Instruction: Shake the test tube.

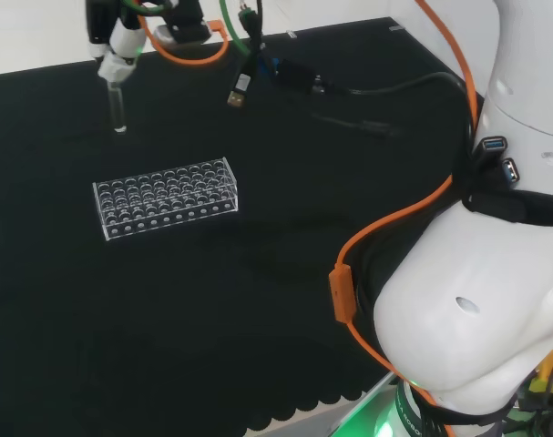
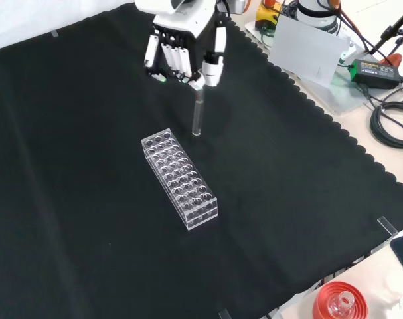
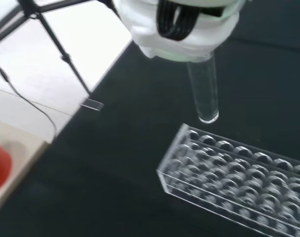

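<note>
Clear rack (image 3: 238,177) lies just below the hand (image 2: 184,50), whose fingers pinch the test tube (image 2: 197,113) by its top; it hangs upright. Light, slick, breakable glass, seemingly empty: gripping high suits shaking.

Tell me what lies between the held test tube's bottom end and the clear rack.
Only bare black cloth: in the front view the test tube, pinched by the hand, hangs just beyond the rack.
</note>
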